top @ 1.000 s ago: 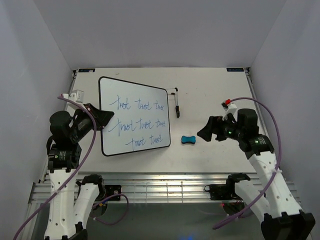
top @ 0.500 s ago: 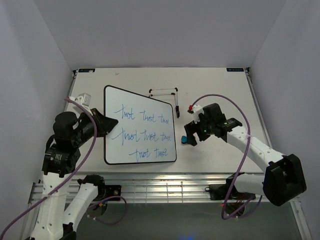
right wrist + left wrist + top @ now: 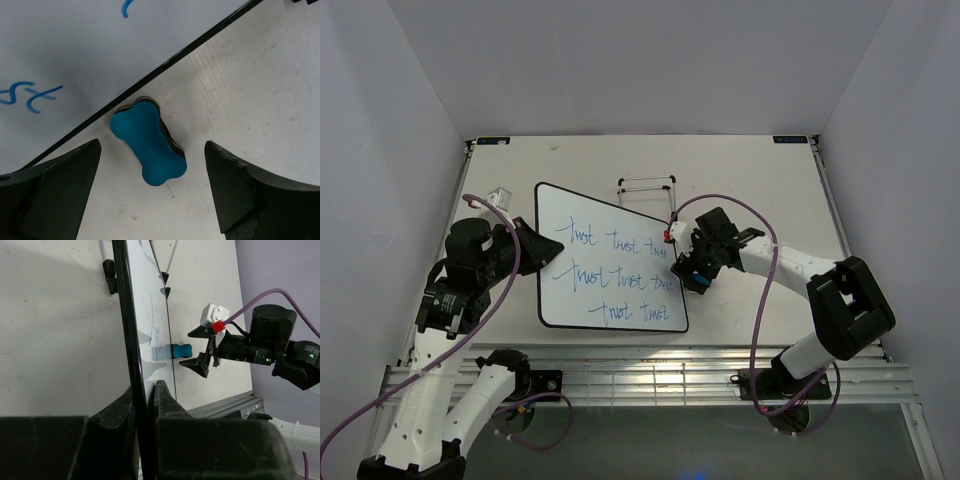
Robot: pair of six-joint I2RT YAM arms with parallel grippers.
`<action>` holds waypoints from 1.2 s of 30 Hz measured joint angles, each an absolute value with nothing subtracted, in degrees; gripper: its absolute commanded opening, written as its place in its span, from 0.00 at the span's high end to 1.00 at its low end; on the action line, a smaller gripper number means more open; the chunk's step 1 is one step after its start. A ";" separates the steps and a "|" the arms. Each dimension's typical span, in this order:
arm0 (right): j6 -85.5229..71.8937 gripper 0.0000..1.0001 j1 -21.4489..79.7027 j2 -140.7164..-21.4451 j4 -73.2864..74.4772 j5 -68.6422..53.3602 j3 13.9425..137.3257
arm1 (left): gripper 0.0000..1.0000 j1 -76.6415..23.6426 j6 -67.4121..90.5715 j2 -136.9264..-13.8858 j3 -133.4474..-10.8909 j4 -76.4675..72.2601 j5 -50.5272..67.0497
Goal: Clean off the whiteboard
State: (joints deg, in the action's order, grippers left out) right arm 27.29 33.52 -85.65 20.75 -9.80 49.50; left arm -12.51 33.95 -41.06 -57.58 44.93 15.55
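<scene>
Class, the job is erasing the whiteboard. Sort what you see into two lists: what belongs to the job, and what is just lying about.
Belongs:
whiteboard with blue writing
blue eraser
left gripper, shut on the whiteboard's edge
right gripper, open, facing the eraser

Lying about:
wire easel stand, beyond the whiteboard

blue scrawl [image 3: 616, 272] on whiteboard [image 3: 563, 300], resembling "trust" repeated, three lines

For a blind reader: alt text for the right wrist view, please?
A blue eraser lies on the table between the fingers of the open right gripper, not gripped. Beside it runs the black rim of the whiteboard, with blue writing.
</scene>
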 measured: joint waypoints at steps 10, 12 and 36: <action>29.08 0.47 33.50 -91.90 21.43 -10.83 51.27 | 1.00 -13.85 34.61 -40.64 -57.14 44.95 15.16; 29.02 0.51 33.50 -91.88 21.43 -10.85 51.27 | 1.00 -14.06 34.61 -40.62 -57.14 44.91 15.03; 4.58 0.92 35.33 -63.42 8.32 -14.46 46.78 | 1.00 -14.76 36.21 -47.35 -51.40 36.56 24.40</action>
State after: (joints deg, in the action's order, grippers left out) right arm 4.58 35.33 -63.42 8.32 -14.46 46.78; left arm -14.76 36.21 -47.35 -51.40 36.56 24.40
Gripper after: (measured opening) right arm 0.375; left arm 0.197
